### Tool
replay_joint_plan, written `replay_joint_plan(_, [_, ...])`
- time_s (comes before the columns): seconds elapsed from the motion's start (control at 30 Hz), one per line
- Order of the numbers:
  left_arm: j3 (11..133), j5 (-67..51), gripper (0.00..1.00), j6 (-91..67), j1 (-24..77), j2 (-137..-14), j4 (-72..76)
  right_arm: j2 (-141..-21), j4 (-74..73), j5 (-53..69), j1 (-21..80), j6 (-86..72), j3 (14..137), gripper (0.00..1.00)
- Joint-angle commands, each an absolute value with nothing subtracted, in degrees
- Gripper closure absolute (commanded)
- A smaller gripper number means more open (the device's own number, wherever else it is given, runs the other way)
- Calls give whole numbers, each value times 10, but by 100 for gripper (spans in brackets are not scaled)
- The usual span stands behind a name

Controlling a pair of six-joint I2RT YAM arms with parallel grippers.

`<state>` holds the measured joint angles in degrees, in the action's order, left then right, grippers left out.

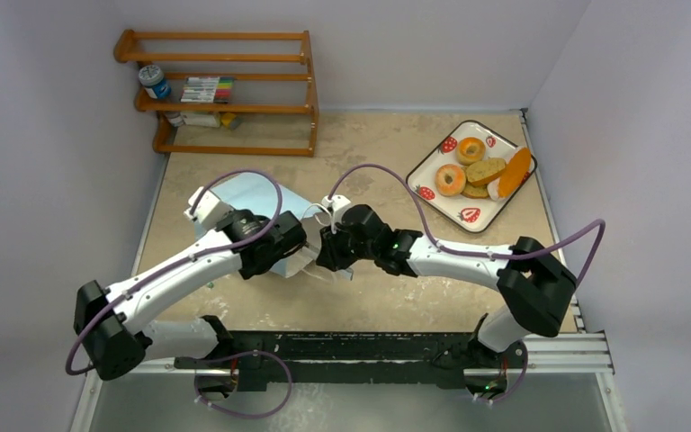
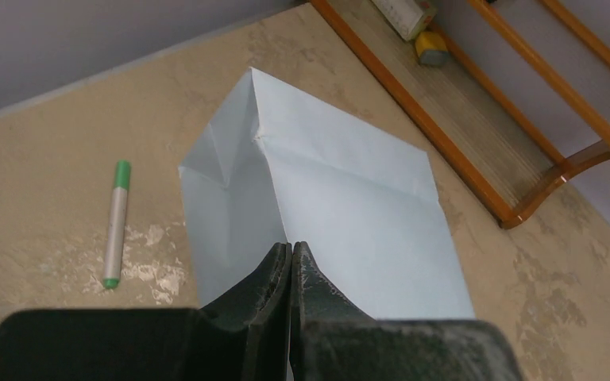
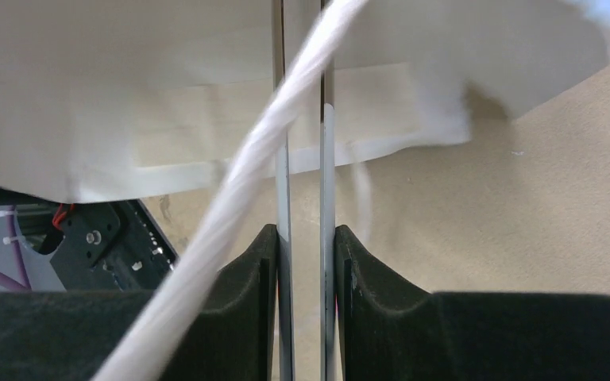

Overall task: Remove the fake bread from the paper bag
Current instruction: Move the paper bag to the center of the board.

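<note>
The pale blue paper bag [image 1: 248, 194] lies on the table under my two wrists. In the left wrist view it [image 2: 341, 198] is creased and bulging. My left gripper [image 2: 291, 246] is shut, with the bag's edge pinched at its tips. My right gripper [image 3: 306, 234] is closed down on a long, narrow clear thing with grey edges. The bag's whitish inside [image 3: 206, 79] and a white cord handle [image 3: 230, 206] show above it. The two grippers meet at the bag's mouth [image 1: 317, 248]. The fake bread lies on the strawberry tray [image 1: 441, 202]: two bagels [image 1: 450, 179], slices [image 1: 486, 171] and a baguette [image 1: 513, 171].
A wooden rack [image 1: 225, 90] with markers and a jar stands at the back left; it also shows in the left wrist view [image 2: 524, 135]. A green-capped marker [image 2: 116, 222] lies on the table left of the bag. Walls close in on three sides.
</note>
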<state>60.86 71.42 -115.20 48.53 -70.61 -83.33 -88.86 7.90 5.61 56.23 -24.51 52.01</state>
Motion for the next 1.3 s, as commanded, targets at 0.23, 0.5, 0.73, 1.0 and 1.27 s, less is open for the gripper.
replay_joint_plan(0.23, [544, 805, 100, -804, 487, -510, -631, -857, 112, 71, 562, -264, 505, 73])
replay_joint_plan(0.5, [556, 783, 100, -779, 486, -568, -604, -849, 107, 82, 562, -266, 495, 73])
replay_joint_plan(0.73, [542, 756, 100, -790, 486, -599, -572, -836, 92, 87, 562, -270, 473, 68])
replay_joint_plan(1.0, [544, 740, 100, -839, 486, -598, -601, -841, 137, 74, 564, -263, 442, 60])
replay_joint_plan(1.27, [534, 744, 100, -866, 485, -577, -602, -774, 160, 108, 569, -267, 379, 62])
